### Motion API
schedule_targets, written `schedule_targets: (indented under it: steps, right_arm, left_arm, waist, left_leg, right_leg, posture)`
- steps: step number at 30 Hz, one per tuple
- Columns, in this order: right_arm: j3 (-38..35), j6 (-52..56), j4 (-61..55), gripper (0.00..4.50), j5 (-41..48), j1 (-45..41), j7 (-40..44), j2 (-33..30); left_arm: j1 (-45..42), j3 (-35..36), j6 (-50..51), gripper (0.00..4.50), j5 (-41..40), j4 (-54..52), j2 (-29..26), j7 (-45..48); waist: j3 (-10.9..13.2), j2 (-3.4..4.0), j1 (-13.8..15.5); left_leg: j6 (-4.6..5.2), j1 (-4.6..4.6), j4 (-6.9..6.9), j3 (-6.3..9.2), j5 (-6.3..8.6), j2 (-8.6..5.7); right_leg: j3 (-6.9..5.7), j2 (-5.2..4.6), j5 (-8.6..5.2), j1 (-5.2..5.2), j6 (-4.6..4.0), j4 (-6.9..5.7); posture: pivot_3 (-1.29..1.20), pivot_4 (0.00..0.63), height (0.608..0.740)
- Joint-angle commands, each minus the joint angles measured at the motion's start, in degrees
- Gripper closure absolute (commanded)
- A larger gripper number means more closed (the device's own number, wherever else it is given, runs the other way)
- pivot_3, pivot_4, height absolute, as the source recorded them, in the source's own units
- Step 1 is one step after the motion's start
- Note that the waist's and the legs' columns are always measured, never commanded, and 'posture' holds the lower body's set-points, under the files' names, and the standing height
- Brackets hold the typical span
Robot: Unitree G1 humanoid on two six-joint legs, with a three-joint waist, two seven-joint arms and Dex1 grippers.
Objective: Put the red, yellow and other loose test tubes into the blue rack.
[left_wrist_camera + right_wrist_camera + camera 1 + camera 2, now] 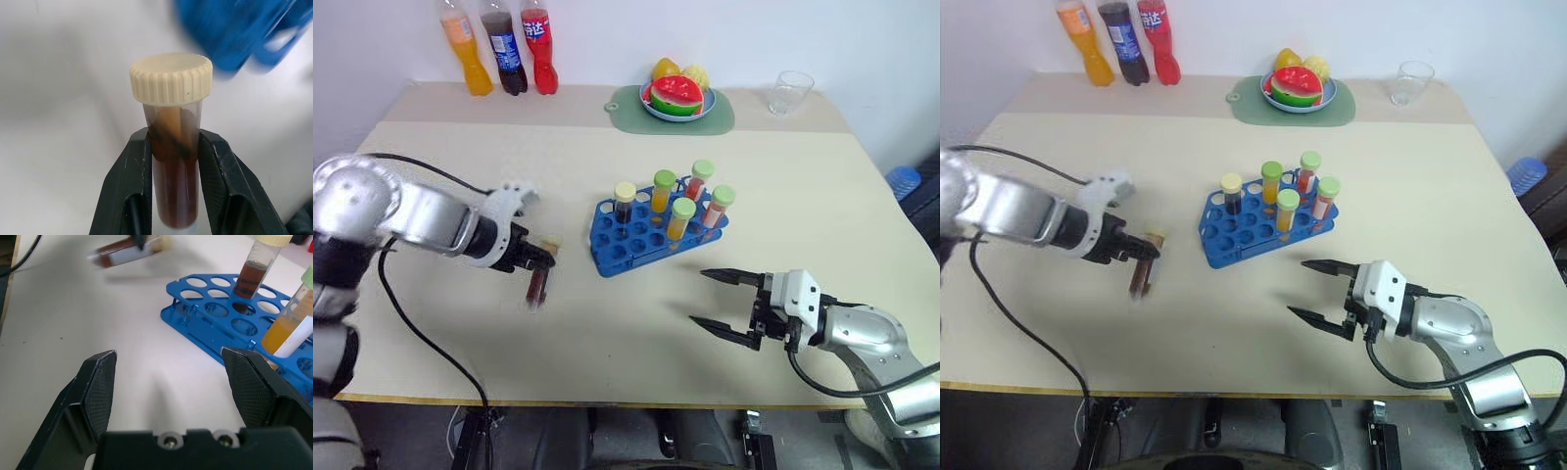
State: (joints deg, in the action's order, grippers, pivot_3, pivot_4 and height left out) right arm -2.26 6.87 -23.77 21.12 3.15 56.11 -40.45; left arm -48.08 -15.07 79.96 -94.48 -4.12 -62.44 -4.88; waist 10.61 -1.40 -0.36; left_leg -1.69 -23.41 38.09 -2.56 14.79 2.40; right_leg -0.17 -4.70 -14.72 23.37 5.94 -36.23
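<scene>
The left gripper [536, 262] is closed on a dark brown tube [537, 284] with a pale yellow cap, holding it over the table [607, 333] to the left of the blue rack [617, 245]. In the head views this tube is blurred; one can see only that the cap is near the fingers, on the side toward the rack, and that the body hangs down and toward the near edge of the table. Whether its bottom touches the table I cannot tell.

The left wrist view gives what the head views do not: the two black fingers [129, 186] press the tube from both sides just under the ribbed cap, and the brown liquid fills the lower part of the tube. The long axis of the tube runs across the fingers, with the cap on one side of them and the body on the other.

The right wrist view shows the same tube from the side, lying almost level in the picture, and also the open round holes of the rack.

The right gripper [717, 300] hovers over the table near the front right of the rack, with its fingers spread wide and nothing between them.

In the rack five capped tubes stand upright: one brown, two yellow, two red-orange.
</scene>
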Motion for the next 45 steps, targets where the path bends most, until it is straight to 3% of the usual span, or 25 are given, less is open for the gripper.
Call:
schedule_targets:
  steps: [1,4,6,9,11,16,22,31,45]
  right_arm:
    - [-0.5,-1.3,-0.1,0.74,0.4,-0.7,-0.6,0.9]
    - [-0.6,-1.3,-0.2,0.74,0.2,-0.2,-1.6,1.4]
    - [-0.9,-1.4,-0.8,0.74,-0.2,0.6,-2.5,1.7]
    - [-1.5,-1.4,-1.9,0.74,-0.4,2.0,-4.0,1.9]
    - [-1.9,-1.3,-2.7,0.74,-0.4,2.8,-5.0,1.9]
    - [-2.8,-1.5,-5.2,0.74,-1.6,6.0,-8.4,2.6]
    - [-3.5,-1.4,-7.2,0.74,-2.3,8.2,-10.9,3.0]
    - [-3.4,-1.5,-7.6,0.74,-2.7,8.9,-12.2,3.4]
    - [-2.9,-1.4,-7.0,0.74,-2.8,7.7,-12.2,3.5]
  left_arm:
    - [9.6,11.5,-19.1,3.60,15.4,-13.2,0.4,28.4]
    - [15.5,15.6,-29.1,3.60,22.4,-16.1,4.2,41.1]
    - [16.7,16.6,-30.0,3.60,21.9,-15.4,7.4,45.9]
    - [16.4,16.7,-36.6,3.60,27.7,-13.6,14.5,48.4]
    - [16.2,17.8,-44.5,3.60,32.4,-11.5,22.2,48.2]
    - [12.5,11.1,-55.7,3.60,48.2,-3.1,29.6,56.7]
    - [12.3,6.9,-61.4,3.60,58.1,2.9,33.0,62.5]
    - [13.5,3.9,-71.7,3.60,71.1,9.5,37.1,63.6]
    - [14.3,4.1,-75.9,3.60,76.9,13.9,41.3,62.0]
  waist:
    - [0.0,0.07,0.2]
    - [0.0,0.06,0.7]
    - [-0.1,0.06,1.1]
    - [-0.1,0.06,1.3]
    - [-0.1,0.06,1.3]
    - [-0.1,0.03,1.1]
    - [-0.1,0.08,1.1]
    - [-0.1,0.08,1.1]
    - [-0.2,0.11,1.0]
  left_leg:
    - [-0.04,0.00,-0.05,-0.04,-0.02,-0.01]
    - [-0.04,0.01,-0.08,-0.11,-0.02,0.01]
    - [0.28,0.01,-0.05,-0.09,0.17,0.03]
    - [0.34,0.01,0.00,-0.08,0.19,0.02]
    - [0.39,0.00,0.06,-0.08,0.22,0.01]
    - [0.43,0.02,0.09,-0.06,0.24,0.01]
    - [0.46,0.03,0.09,-0.07,0.25,0.03]
    - [0.49,0.01,0.09,-0.06,0.27,0.03]
    - [0.50,0.05,0.09,-0.04,0.27,0.03]
  right_leg:
    - [0.00,0.00,0.01,-0.01,-0.04,0.06]
    - [0.01,0.00,0.02,0.00,-0.08,0.12]
    - [0.01,0.02,0.03,-0.02,-0.09,0.10]
    - [0.01,0.01,0.03,-0.06,-0.08,0.10]
    - [0.02,0.00,0.03,-0.09,-0.07,0.10]
    - [0.02,0.07,0.08,-0.10,0.02,0.07]
    - [0.05,0.08,0.11,-0.09,0.08,0.08]
    - [0.05,0.07,0.11,-0.10,0.08,0.09]
    - [0.04,0.08,0.12,-0.13,0.09,0.08]
  posture:
    - [0.00,0.150,0.740]
    - [0.00,0.150,0.740]
    - [0.00,0.150,0.740]
    - [0.00,0.150,0.740]
    - [0.00,0.150,0.740]
    - [0.00,0.150,0.740]
    - [0.00,0.150,0.740]
    - [0.00,0.150,0.740]
    - [0.00,0.150,0.740]
